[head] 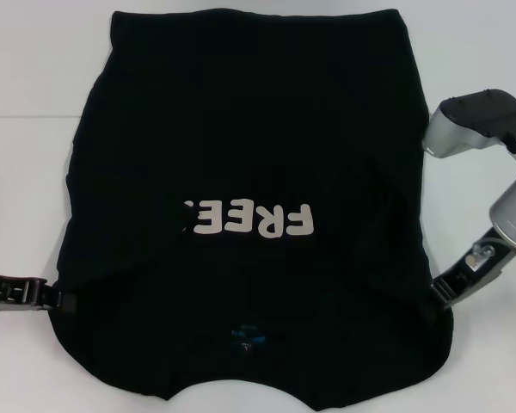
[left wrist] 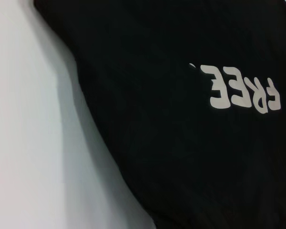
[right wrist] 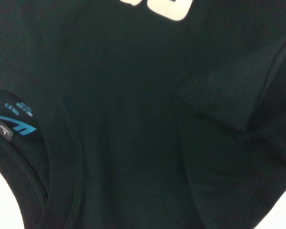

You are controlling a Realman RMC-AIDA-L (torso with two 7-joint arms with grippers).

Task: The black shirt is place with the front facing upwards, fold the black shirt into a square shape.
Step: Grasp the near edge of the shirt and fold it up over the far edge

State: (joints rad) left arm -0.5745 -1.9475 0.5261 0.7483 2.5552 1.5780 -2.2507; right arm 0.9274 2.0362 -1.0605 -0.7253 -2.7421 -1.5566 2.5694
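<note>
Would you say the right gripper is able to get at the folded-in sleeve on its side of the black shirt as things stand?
Probably yes. The right gripper sits at the edge of the black shirt, and the folded-in sleeve lies on top of the cloth close by, with nothing over it. Its jaws are nearly shut.

Cream block letters [head: 256, 220] reading "FREE" stood upside down at the centre of the black shirt [head: 241, 129]. A blue neck label [right wrist: 16, 125] at the frame's left edge carried a logo, its small print unreadable.
</note>
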